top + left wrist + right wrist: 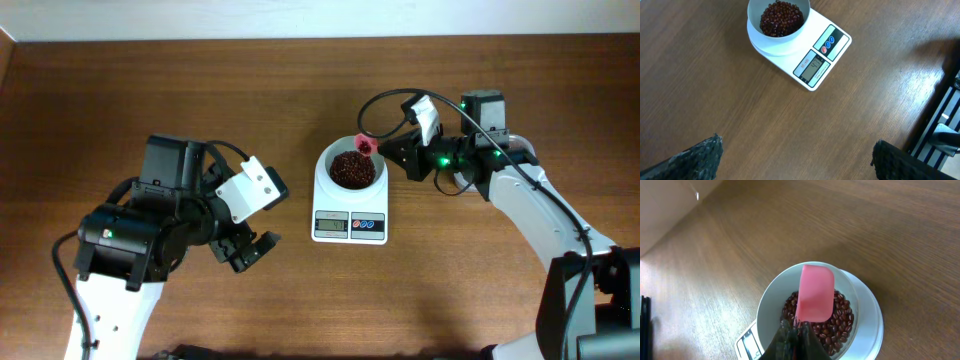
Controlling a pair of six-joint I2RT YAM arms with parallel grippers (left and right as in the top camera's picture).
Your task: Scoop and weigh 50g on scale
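So the right gripper (796,332) pinches a pink scoop (815,292) over beans (840,322) on the scale (349,226) (left gripper (250,250) hangs spread wide).

Glossy brown wood-grain table (150,80)

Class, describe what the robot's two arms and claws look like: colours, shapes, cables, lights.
Left arm: bulky black joint housings on a white lower link, a white camera box, black cables, one small green light. Its left claw has two dark, rough-textured fingers. Right arm: smooth white links, black joints with green lights, a looping black cable and a white wrist camera. Right claw: black, wedge-shaped.
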